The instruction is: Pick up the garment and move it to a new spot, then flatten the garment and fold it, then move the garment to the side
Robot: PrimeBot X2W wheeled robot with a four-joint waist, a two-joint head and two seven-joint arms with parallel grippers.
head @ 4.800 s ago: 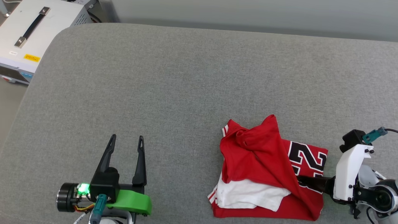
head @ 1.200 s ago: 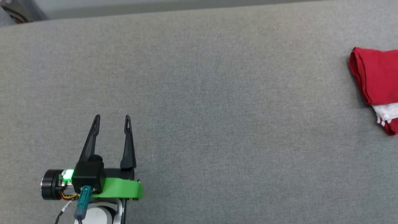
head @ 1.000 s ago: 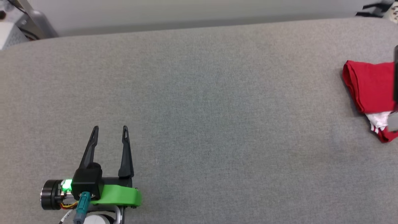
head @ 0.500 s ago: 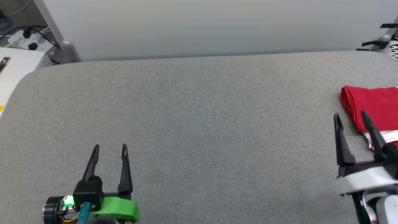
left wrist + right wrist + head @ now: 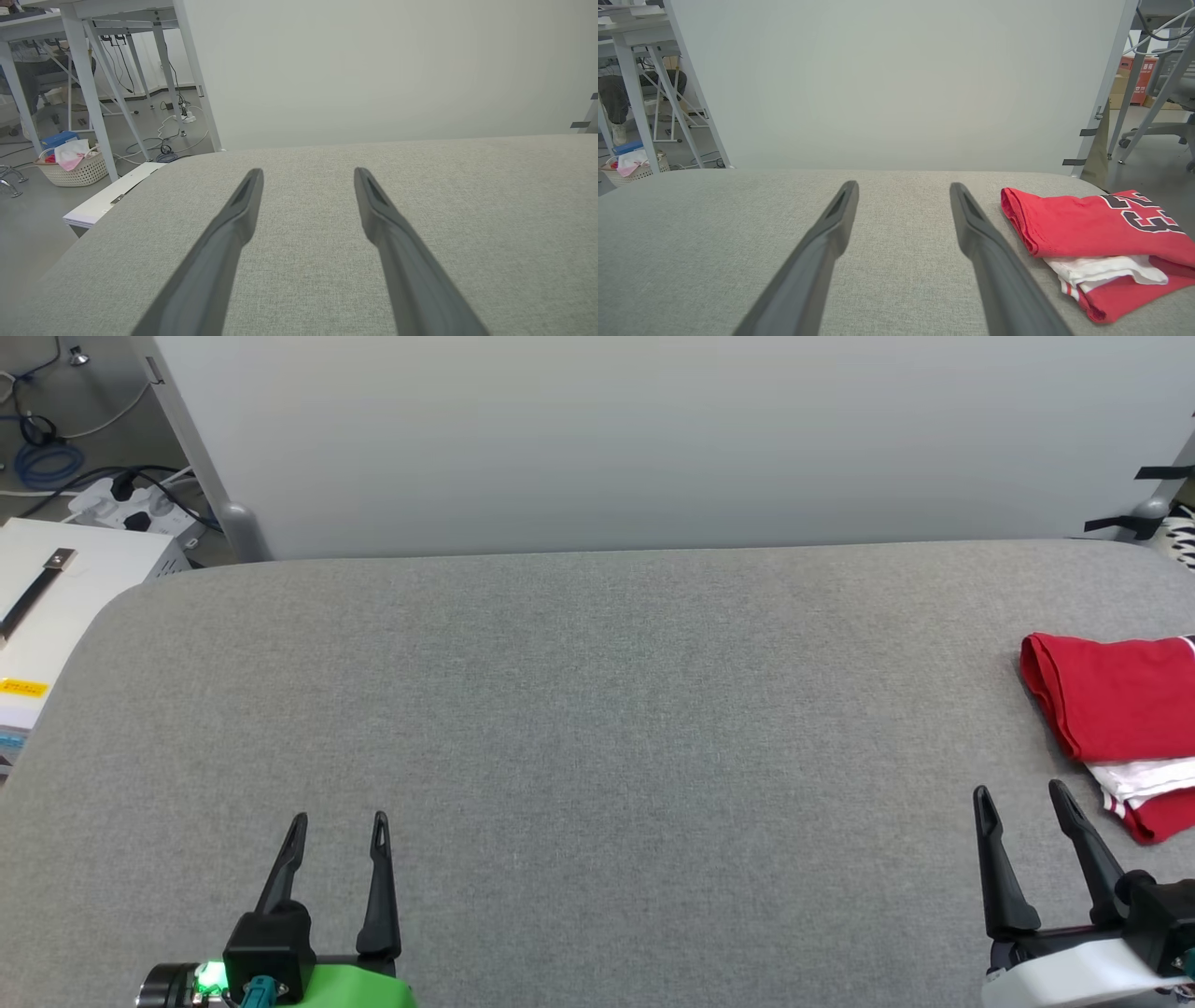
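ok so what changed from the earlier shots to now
The red T-shirt went right, to the end of the grey table. The right gripper, then at its edge, let go and drew back, jaws open. The left gripper stayed open and empty.

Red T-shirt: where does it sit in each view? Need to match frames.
Head view: folded red T-shirt at the right edge, partly cut off, up and right of the right claw.
Right wrist view: T-shirt at lower right, just right of the claw's fingers, number print showing.
Left wrist view: left claw over the left end of the grey padded surface.
Shared landmark: the surface's far edge against the white panel.
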